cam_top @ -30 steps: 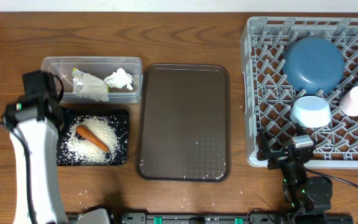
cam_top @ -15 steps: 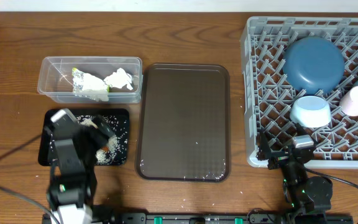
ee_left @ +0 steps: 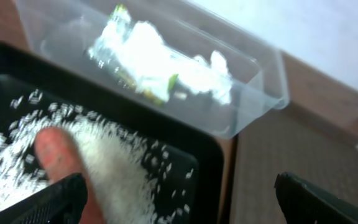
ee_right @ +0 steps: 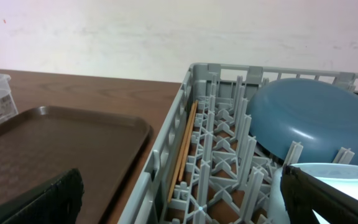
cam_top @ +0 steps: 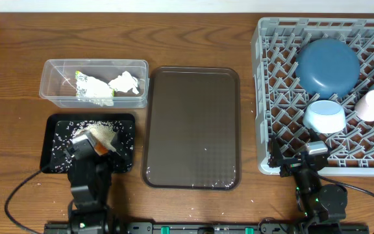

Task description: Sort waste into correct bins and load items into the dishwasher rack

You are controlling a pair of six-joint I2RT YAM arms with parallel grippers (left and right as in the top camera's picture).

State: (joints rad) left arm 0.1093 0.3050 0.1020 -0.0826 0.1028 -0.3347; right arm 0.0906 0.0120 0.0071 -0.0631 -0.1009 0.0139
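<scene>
The clear tub (cam_top: pixel 52 91) holds the crumpled wrapper (cam_top: pixel 93 90) and the white tissue (cam_top: pixel 125 82). In front of it, the black tray (cam_top: pixel 50 140) carries white rice (ee_left: pixel 114 180) and an orange carrot (ee_left: pixel 56 149). My left gripper (cam_top: pixel 91 142) hovers open over this tray's near half, partly hiding the carrot (cam_top: pixel 102 149); nothing is between its fingers (ee_left: pixel 51 202). The grey rack (cam_top: pixel 265 97) holds the dark-blue bowl (cam_top: pixel 326 67), light-blue bowl (cam_top: pixel 323 116), white cup (cam_top: pixel 372 104) and chopsticks (ee_right: pixel 185 146). My right gripper (cam_top: pixel 295 156) stands open and empty at the rack's front edge.
A large brown serving tray (cam_top: pixel 192 127) lies between the black tray and the rack, with nothing on it. The rack's front wall (ee_right: pixel 166 162) is under the right gripper. A few rice grains lie on the table by the left arm.
The left arm has swung to the right and down and now sits low over the black tray. The right arm has not moved.
</scene>
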